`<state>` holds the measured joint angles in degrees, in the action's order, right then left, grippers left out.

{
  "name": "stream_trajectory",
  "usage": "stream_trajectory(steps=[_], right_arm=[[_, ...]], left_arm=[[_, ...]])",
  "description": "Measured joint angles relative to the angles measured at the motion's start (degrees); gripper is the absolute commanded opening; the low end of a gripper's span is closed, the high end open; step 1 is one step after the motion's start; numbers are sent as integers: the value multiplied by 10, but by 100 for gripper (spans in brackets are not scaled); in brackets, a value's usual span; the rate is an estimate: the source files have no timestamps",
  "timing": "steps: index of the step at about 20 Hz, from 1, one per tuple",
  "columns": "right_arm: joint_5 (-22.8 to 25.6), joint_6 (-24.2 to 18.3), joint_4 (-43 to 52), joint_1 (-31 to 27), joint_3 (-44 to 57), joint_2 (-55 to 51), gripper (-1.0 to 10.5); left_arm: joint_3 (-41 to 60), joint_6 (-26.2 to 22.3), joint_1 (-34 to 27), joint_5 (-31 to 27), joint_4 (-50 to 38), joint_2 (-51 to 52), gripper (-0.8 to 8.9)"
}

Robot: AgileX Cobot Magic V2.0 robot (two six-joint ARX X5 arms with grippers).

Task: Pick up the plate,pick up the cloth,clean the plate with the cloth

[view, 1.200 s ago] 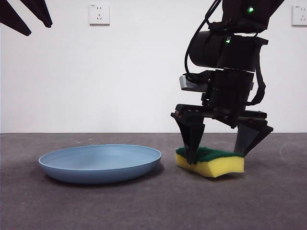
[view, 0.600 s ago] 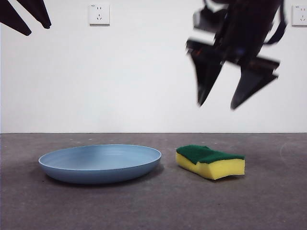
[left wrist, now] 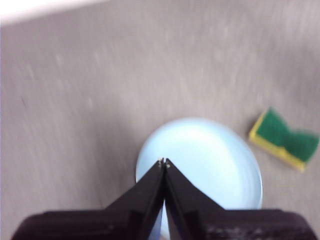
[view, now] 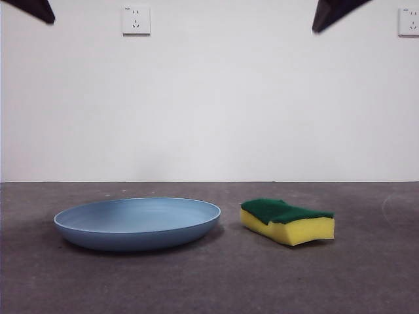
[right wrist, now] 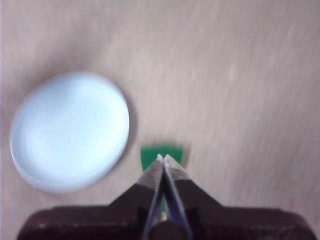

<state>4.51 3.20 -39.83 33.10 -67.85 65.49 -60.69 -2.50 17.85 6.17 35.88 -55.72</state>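
Note:
The light-blue plate (view: 137,222) lies flat on the dark table at the left. The cloth, a yellow sponge with a green top (view: 288,221), lies on the table just right of the plate, not touching it. Both also show in the left wrist view, plate (left wrist: 210,165) and cloth (left wrist: 284,140), and in the right wrist view, plate (right wrist: 70,130) and cloth (right wrist: 161,152). My left gripper (left wrist: 164,162) is shut and empty, high above the plate. My right gripper (right wrist: 161,159) is shut and empty, high above the cloth. In the front view only black tips show at the top corners.
A white wall with two sockets (view: 136,19) stands behind the table. The grey table surface (view: 209,281) runs in front of the plate and sponge.
The right gripper, which stood around the sponge a second ago, has risen to the top edge of the front view without it and its jaws have shut. The sponge stays on the table.

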Motion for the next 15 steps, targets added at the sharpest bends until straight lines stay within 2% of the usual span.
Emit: stream_trajectory(steps=[3, 6, 8, 11, 15], right_arm=[[5, -1, 74, 18, 60, -53, -11], [48, -2, 154, 42, 160, -112, -10], [73, -2, 205, 61, 232, -159, -10], [76, -2, 191, 63, 263, -181, 1], [76, -2, 192, 62, 263, -181, 1]], left_arm=[[80, 0, 0, -8, -79, 67, -8], [194, 3, 0, -45, -144, 152, -8], [258, 16, 0, -47, -187, 217, -7], [274, 53, 0, -43, -191, 257, -4], [273, 66, 0, -45, -191, 249, -4]])
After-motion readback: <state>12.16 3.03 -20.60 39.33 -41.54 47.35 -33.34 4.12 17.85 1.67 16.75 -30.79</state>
